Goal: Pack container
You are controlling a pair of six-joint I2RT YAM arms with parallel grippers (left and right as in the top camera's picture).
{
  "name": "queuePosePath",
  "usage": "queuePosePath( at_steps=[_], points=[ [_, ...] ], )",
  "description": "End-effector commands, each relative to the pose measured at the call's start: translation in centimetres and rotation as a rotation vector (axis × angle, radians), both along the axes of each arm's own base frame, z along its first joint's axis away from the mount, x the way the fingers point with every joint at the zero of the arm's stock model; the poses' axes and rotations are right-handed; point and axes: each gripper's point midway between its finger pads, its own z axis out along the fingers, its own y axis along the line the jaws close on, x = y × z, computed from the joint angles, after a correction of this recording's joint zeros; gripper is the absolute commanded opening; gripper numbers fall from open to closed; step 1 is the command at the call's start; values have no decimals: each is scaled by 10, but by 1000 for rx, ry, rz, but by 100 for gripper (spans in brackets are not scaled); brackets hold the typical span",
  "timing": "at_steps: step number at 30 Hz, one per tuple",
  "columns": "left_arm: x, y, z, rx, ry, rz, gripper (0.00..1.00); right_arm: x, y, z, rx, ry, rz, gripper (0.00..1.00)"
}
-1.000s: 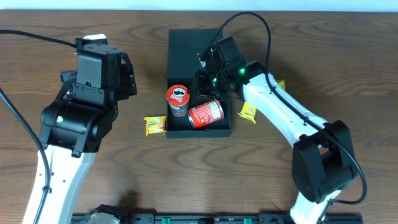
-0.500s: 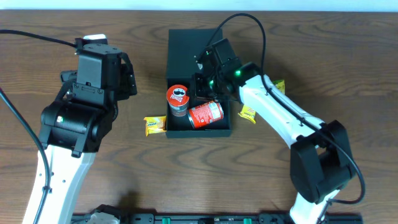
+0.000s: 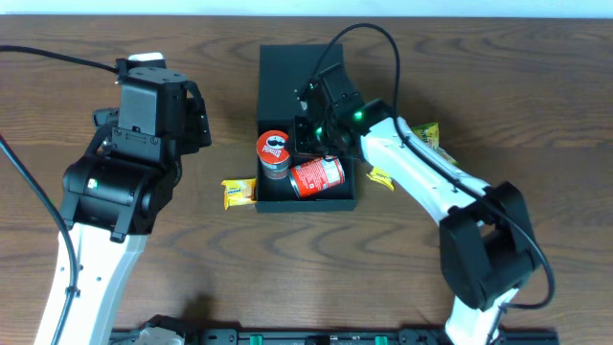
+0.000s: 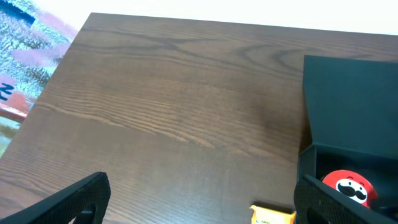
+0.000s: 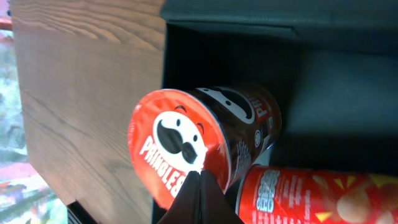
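Container: the dark square box (image 3: 306,204) sits mid-table, its flap lid (image 3: 287,77) open at the far side.
Inside the box: one red snack can (image 3: 273,153) stands upright in the left part. A second red can (image 3: 317,176) lies on its side just beside it, toward the near wall.
Right gripper: the right gripper (image 3: 312,130) hangs over the box's interior, at the far-right side of the standing can. In the wrist view its fingers (image 5: 199,196) meet in a point with nothing between them, and the tip lies in front of the standing can's lid edge (image 5: 177,149). The lying can (image 5: 298,196) is just to one side. Whether the tip touches the can cannot be told.
Left gripper: the left gripper (image 4: 205,208) is spread wide and empty over bare table (image 4: 174,112). It is well apart from the box, which lies to its right (image 4: 354,87).
Loose items: one yellow packet (image 3: 238,192) lies against the box's left wall. Another (image 3: 380,174) lies by its right wall, and a third (image 3: 427,132) farther right, partly under the right arm.
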Motion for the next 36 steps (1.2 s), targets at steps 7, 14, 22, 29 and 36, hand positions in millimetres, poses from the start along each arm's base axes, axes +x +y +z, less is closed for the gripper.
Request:
queuePosePath(
  at_steps=[7, 14, 22, 29, 36],
  points=[
    [2, 0, 4, -10, -12, 11, 95, 1, -8, -21, -95, -36, 35, 1],
    [2, 0, 4, -11, -12, 10, 95, 9, -26, -26, -151, -64, 40, 1],
    [2, 0, 4, -11, -12, 10, 95, 25, -64, -31, -208, -67, 11, 2],
    [2, 0, 4, -11, -12, 10, 95, 32, -99, -37, -267, -54, -10, 1],
    [2, 0, 4, -12, -11, 9, 96, 52, -119, -11, -331, -96, -39, 1]
  ],
)
